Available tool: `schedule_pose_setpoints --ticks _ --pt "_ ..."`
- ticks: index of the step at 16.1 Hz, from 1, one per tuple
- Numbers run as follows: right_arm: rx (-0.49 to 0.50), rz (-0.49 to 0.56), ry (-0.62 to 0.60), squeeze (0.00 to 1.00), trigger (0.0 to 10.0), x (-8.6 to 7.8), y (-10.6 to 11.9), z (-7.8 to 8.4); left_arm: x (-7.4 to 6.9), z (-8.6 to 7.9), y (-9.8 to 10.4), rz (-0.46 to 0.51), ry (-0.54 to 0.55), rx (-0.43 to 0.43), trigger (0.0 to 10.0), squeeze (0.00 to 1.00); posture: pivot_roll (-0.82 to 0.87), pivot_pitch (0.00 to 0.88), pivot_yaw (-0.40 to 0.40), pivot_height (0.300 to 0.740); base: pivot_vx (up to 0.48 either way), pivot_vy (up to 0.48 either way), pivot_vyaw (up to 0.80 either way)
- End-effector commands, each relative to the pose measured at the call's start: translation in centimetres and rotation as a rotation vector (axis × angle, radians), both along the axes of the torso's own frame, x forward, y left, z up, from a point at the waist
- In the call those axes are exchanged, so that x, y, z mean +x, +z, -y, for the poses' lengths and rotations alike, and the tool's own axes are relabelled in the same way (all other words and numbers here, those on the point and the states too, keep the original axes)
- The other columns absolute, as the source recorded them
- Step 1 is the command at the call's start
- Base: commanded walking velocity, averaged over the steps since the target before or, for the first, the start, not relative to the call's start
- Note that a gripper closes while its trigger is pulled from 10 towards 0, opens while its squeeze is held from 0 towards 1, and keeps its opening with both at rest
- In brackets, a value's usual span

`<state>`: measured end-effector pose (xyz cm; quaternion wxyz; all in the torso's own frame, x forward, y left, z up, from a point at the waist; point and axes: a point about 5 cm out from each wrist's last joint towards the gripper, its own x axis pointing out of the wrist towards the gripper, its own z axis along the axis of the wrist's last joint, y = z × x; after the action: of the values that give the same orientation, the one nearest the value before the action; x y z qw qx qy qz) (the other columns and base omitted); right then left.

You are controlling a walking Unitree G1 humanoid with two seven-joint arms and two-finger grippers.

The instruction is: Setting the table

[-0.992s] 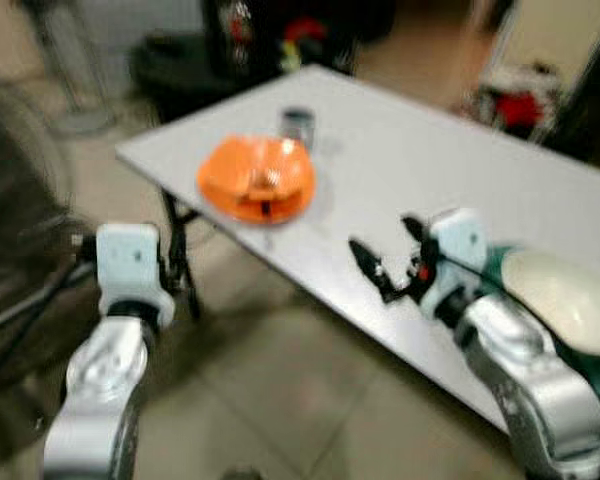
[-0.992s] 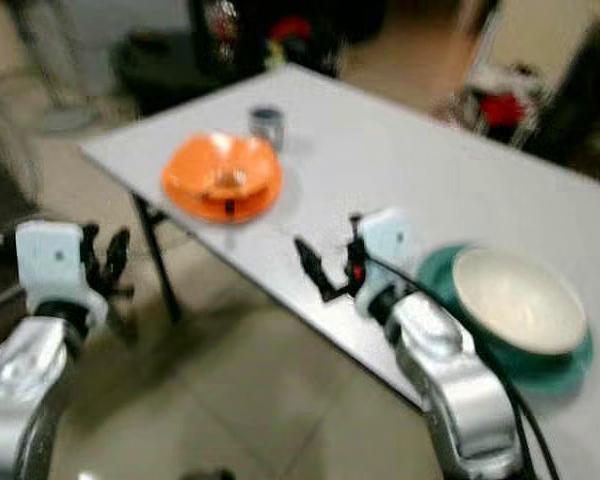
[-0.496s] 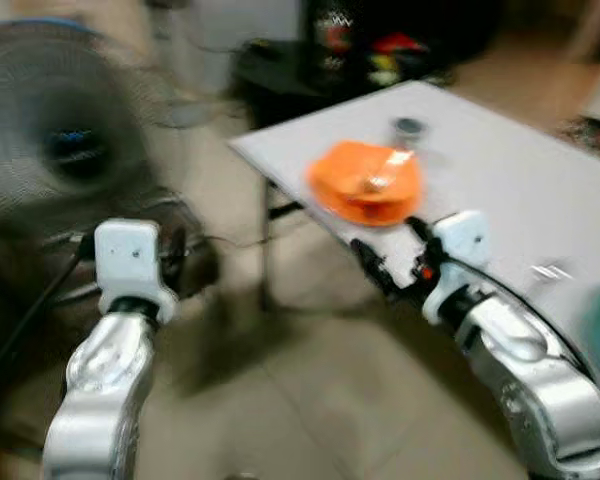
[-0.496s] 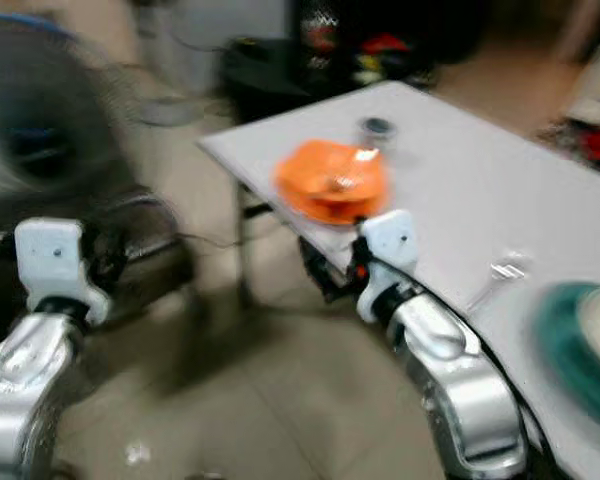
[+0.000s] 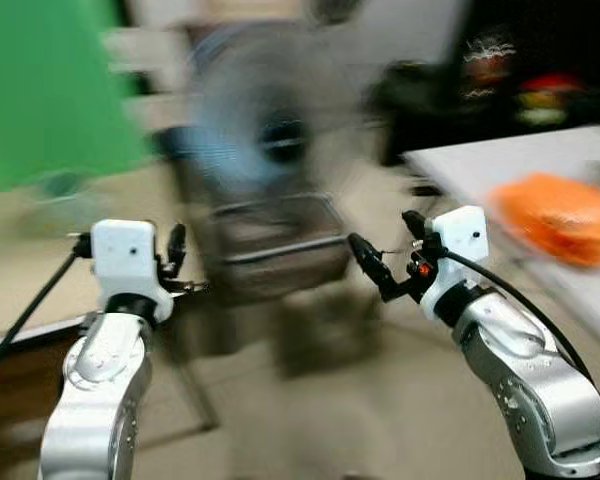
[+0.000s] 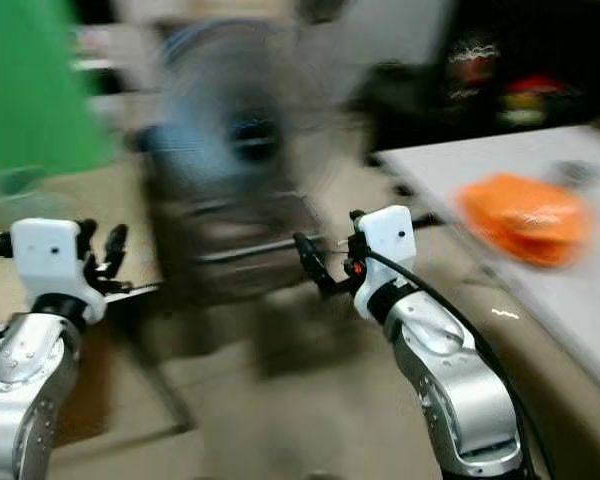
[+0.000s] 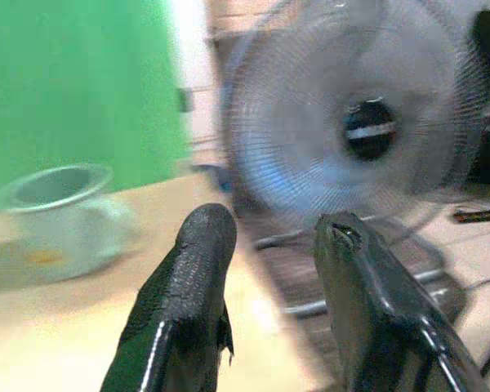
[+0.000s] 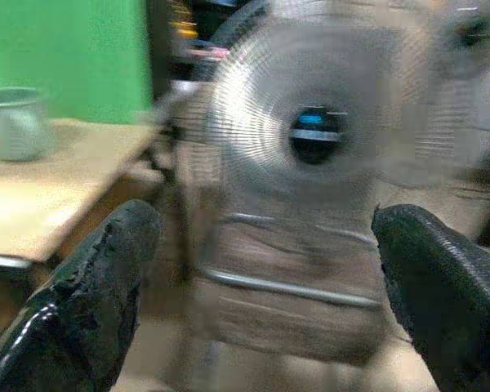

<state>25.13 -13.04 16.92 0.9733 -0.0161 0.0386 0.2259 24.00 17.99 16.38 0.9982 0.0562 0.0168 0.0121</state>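
Head views: blurred orange plate (image 5: 557,204)

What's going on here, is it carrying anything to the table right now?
No. Both grippers are empty: the right gripper is wide open in front of the robot, and the left gripper is raised and slightly open. The view is motion-blurred, facing a standing fan. The grey table with the orange dish sits off to the robot's right. A pale green cup rests on a wooden surface to its left.
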Motion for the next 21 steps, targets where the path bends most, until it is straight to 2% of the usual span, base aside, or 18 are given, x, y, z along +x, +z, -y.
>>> schedule_pose_setpoints --ticks 1,4,9,11,12,14,18,21 --pt "-0.001 -0.001 -0.013 0.0 10.0 0.0 0.0 0.1 -0.1 0.0 0.2 0.004 -0.012 0.009 10.0 0.0 0.03 0.0 -0.003 0.74 0.0 0.435 0.8" --pt "0.019 -0.012 -0.029 0.0 10.0 -0.5 -0.3 -0.3 -0.4 -0.4 -0.1 -0.019 -0.023 0.031 10.0 0.0 0.03 0.0 0.027 0.74 0.0 0.431 0.8" --pt "0.042 -0.034 -0.055 0.0 10.0 -0.9 -0.9 -0.2 -0.7 0.0 -0.3 -0.039 -0.052 0.047 10.0 0.0 0.04 0.0 0.022 0.74 0.0 0.432 0.8" --pt "0.049 -0.03 -0.064 0.0 10.0 -0.9 -0.8 -0.1 -0.6 -0.1 -0.3 -0.036 -0.054 0.056 10.0 0.0 0.05 0.0 0.018 0.74 0.0 0.416 0.31" --pt "0.081 -0.038 -0.083 0.0 10.0 -0.8 -0.8 -0.1 -0.4 -0.1 0.0 -0.022 -0.073 0.089 10.0 0.0 0.05 0.0 0.018 0.74 0.0 0.0 0.0" --pt "0.08 -0.038 -0.086 0.0 10.0 -0.8 -0.9 -0.1 0.0 -0.1 0.3 -0.008 -0.077 0.092 10.0 0.0 0.05 0.0 0.021 0.74 0.0 -0.124 0.0" --pt "0.094 -0.04 -0.114 0.0 10.0 -0.7 -1.1 0.1 0.2 -0.3 0.4 -0.002 -0.074 0.097 10.0 0.0 0.05 0.0 0.025 0.74 0.0 -0.48 0.0" --pt "0.067 -0.028 -0.106 0.0 10.0 -0.4 -1.1 0.0 0.3 -0.9 0.2 -0.019 -0.009 0.088 10.0 0.0 0.06 0.0 0.028 0.74 0.0 0.0 0.0"
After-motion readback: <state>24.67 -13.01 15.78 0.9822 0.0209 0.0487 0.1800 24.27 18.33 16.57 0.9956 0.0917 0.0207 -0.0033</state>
